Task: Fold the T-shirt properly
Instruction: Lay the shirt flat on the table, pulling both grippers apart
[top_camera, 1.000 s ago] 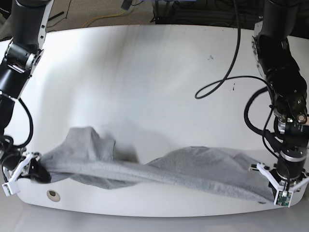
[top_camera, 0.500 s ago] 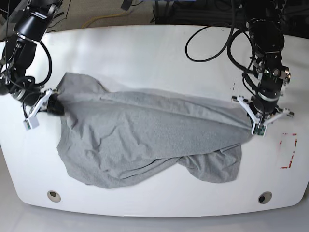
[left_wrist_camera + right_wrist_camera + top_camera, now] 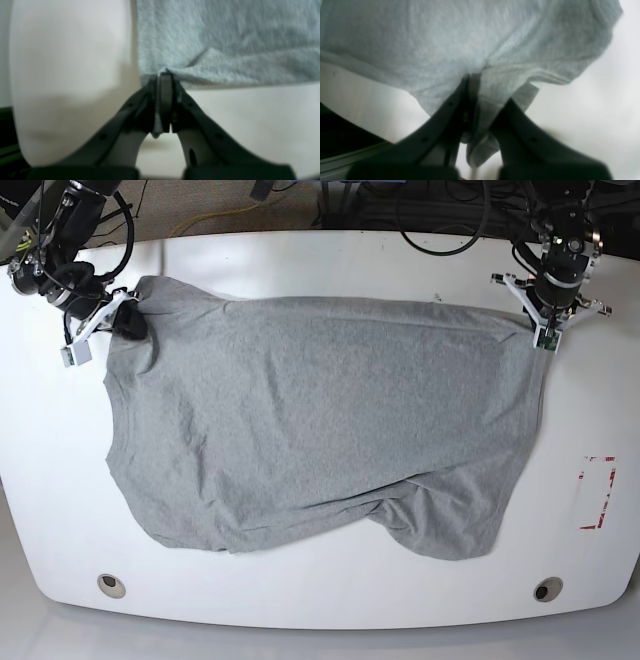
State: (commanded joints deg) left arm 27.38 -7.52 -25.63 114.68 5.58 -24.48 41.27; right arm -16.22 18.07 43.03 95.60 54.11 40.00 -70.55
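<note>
- Where the table (image 3: 300, 600) edge lies nearest, we note the T-shirt (image 3: 320, 430) hem bunched and curled, its body spread flat across the white top
- We find the left gripper (image 3: 541, 320) clamped tight on the far corner at the base view's right
- We find the right gripper (image 3: 122, 315) closed on the opposite far corner, cloth pinched between its jaws

T-shirt (image 3: 320, 420) on table (image 3: 300, 265)
</note>
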